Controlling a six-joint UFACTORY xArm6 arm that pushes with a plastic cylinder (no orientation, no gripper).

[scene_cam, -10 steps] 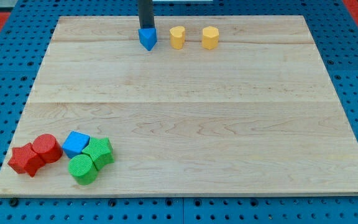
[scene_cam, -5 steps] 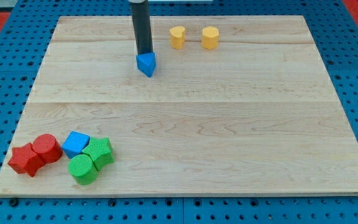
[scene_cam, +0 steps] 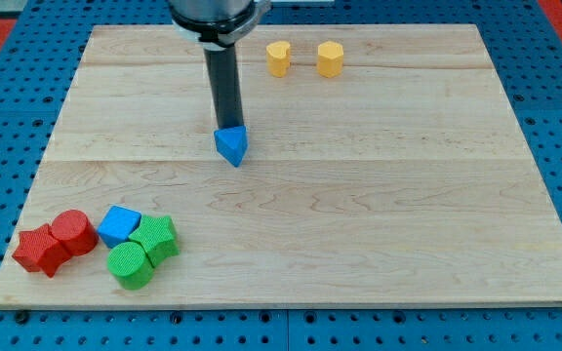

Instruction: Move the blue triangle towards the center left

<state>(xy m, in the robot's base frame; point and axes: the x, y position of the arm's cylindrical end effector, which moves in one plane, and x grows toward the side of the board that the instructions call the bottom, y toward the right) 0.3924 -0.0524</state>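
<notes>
The blue triangle lies on the wooden board, a little left of the middle and above the centre line. My tip touches its upper edge, with the dark rod rising from it towards the view's top.
Two yellow blocks sit near the board's top edge. At the bottom left is a cluster: a red star, a red cylinder, a blue cube, a green star and a green cylinder.
My tip has moved down the view from the top edge, pushing the blue triangle ahead of it towards the board's middle. The other blocks have not moved.
</notes>
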